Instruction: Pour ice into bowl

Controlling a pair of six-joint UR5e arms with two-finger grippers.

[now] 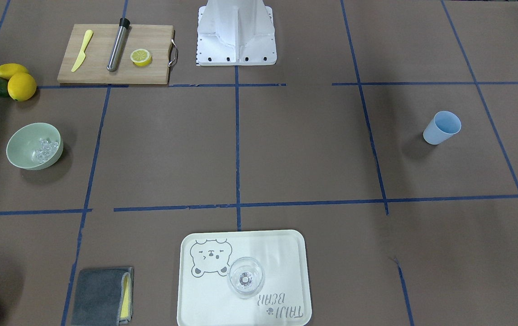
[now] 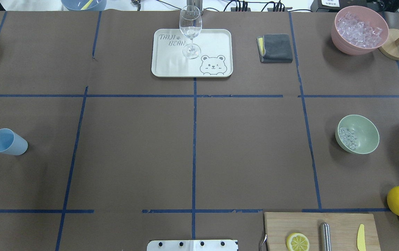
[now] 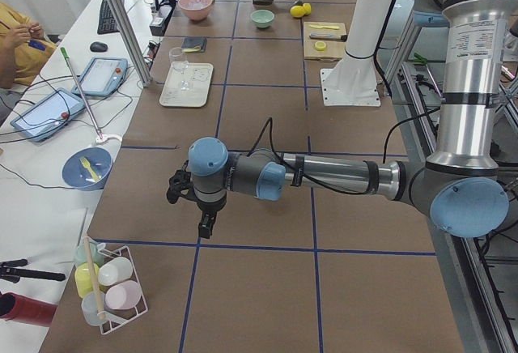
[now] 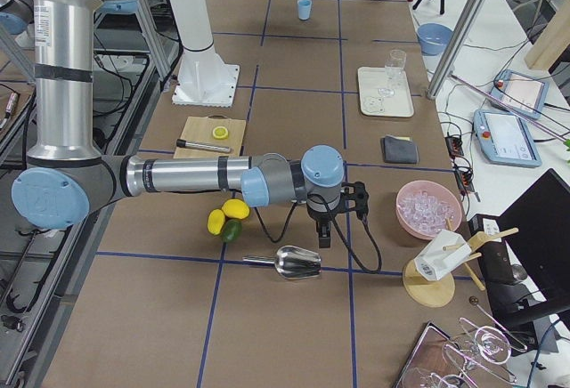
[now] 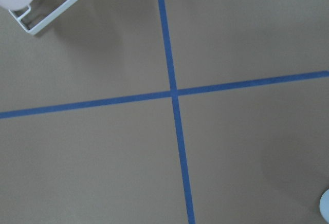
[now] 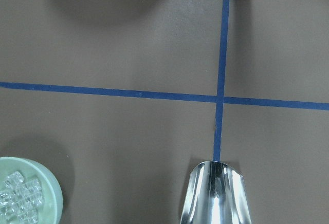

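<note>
The table [image 2: 133, 157] spreads out under me, brown and crossed with blue tape lines. My left arm [image 3: 324, 176] stretches low over its left end and my right arm [image 4: 196, 176] over its right end. The tray [image 2: 171, 66] sits at the far middle with a glass [image 2: 190, 31] upright on it. The bowl [image 2: 365, 139] stands on my right side of the table, well apart from the cup [image 2: 7, 142], which stands far over on my left. A scoop [image 4: 298, 263] lies on the table near the bowl, just under my right gripper [image 4: 324, 238]. My left gripper [image 3: 205, 227] hangs above bare table. I cannot tell how far either one is open, but neither holds anything. The ice [image 2: 347, 137] lies heaped inside the bowl, against the wall nearest the table's middle
</note>
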